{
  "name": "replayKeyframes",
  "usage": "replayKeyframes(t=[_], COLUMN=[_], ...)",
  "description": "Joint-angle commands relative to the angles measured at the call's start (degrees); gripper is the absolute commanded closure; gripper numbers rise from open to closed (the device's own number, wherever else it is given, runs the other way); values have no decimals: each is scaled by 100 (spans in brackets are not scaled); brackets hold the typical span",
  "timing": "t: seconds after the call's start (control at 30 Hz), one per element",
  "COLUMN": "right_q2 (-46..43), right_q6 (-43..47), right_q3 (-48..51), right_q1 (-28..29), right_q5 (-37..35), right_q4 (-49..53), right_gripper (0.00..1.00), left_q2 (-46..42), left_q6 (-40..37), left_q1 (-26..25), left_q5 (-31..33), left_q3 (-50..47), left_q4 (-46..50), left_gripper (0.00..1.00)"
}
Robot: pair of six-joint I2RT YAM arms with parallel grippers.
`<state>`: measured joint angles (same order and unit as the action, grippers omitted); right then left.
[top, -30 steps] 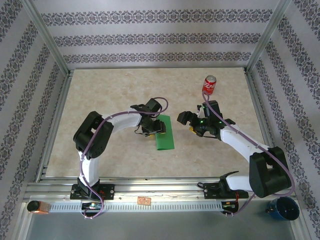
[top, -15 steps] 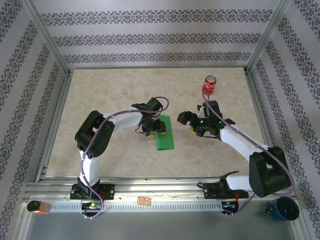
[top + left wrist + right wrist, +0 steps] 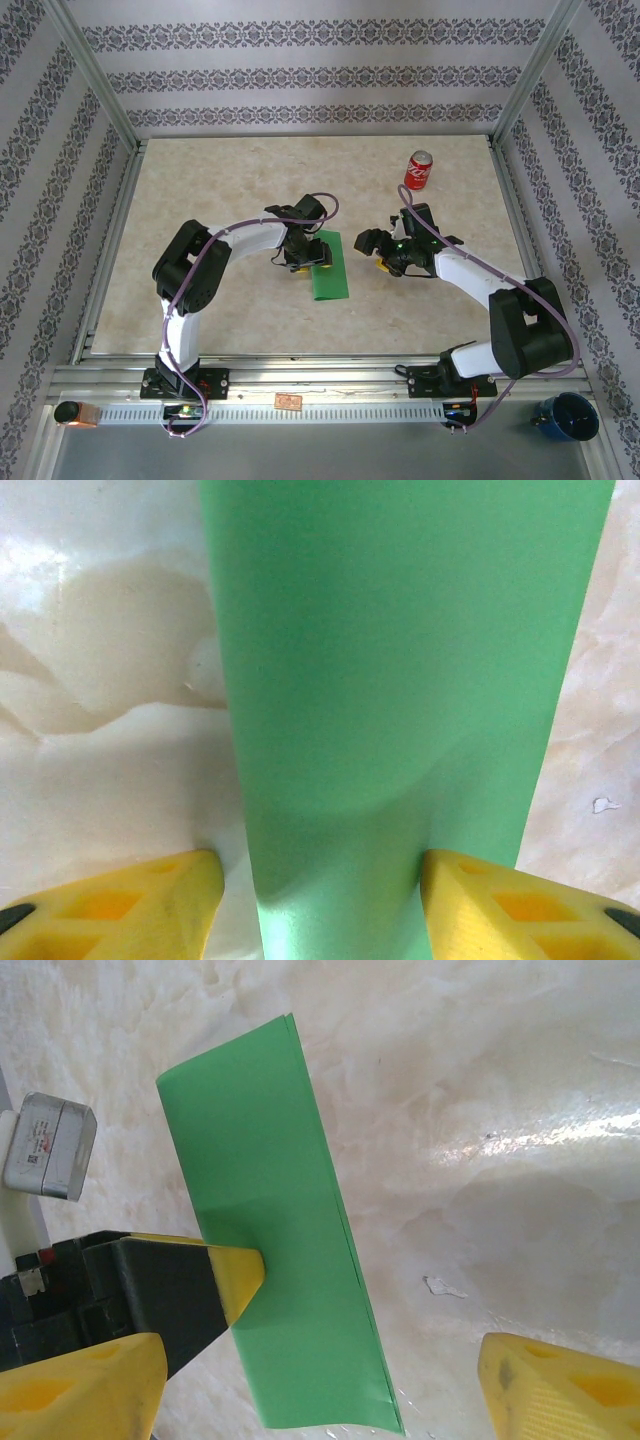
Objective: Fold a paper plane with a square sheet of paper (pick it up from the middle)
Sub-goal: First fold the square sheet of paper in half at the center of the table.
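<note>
Top external view: broad marble-patterned table (image 3: pixel 200 180), boxed in by a metal frame and patterned wallpaper on 3 sides. Next in size, 2 white-and-black arms bolted at the near edge: left arm (image 3: pixel 215 250) curving up and over toward the middle, right arm (image 3: pixel 480 280) stretching in from the near right corner. Between them, near the table's centre, sheet of paper (image 3: pixel 333 280): bright green, folded to a long narrow strip, lying flat, long axis running roughly far to near. Well apart from it, toward the far right, red soda can (image 3: pixel 419 171), upright. Off the table at the near right, round blue container (image 3: pixel 567 417). Smaller again, left end effector (image 3: pixel 310 260), set down on the strip's far half; right end effector (image 3: pixel 375 252) just to the strip's right, apart from it. Seen from the left wrist: yellow fingertips (image 3: pixel 140 905) part-way apart, astride the green strip's left edge, the right-hand tip touching the paper well in from its edges, a sliver of table showing beside the other; paper down on the table. Seen from the right wrist: own yellow fingertips (image 3: pixel 565 1380) spread wide and empty, table and strip lying below; 1 finger of the left end effector resting on the strip, in from one edge; folded layers visible along the opposite edge.
</note>
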<state>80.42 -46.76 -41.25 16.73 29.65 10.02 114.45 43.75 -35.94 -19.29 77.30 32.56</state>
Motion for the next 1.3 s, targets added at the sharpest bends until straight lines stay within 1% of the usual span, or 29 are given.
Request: replayKeyframes(t=[0.0, 0.17, 0.3, 0.5, 0.57, 0.67, 0.87, 0.9, 1.1, 1.27], right_q2=[25, 102, 132, 128, 159, 269, 595, 667, 821, 993], right_q6=[31, 51, 20, 39, 55, 112, 203, 188, 155, 97], right_q3=[-83, -111, -105, -128, -154, -197, -282, -294, -243, -221], right_q1=[-3, 12, 23, 23, 32, 54, 172, 188, 252, 269], right_q5=[103, 156, 147, 188, 230, 353, 496, 506, 545, 738], right_q4=[26, 35, 43, 27, 9, -26, -145, -163, -305, -538], right_gripper=[19, 19, 19, 21, 24, 33, 58, 60, 62, 69], left_q2=[529, 634, 666, 718, 723, 732, 758, 760, 798, 802], left_q6=[-105, -250, -327, -225, -151, -69, -6, 10, 13, 24], left_q1=[-44, -61, -79, -79, -79, -80, -88, -88, -88, -93], left_q5=[154, 62, 171, 194, 190, 178, 175, 185, 168, 171], left_q3=[-150, -33, 6, -12, -32, -82, -136, -136, -145, -154], left_q4=[419, 466, 600, 572, 503, 427, 382, 382, 358, 374], left_gripper=[42, 41, 40, 40, 40, 40, 40, 40, 40, 40])
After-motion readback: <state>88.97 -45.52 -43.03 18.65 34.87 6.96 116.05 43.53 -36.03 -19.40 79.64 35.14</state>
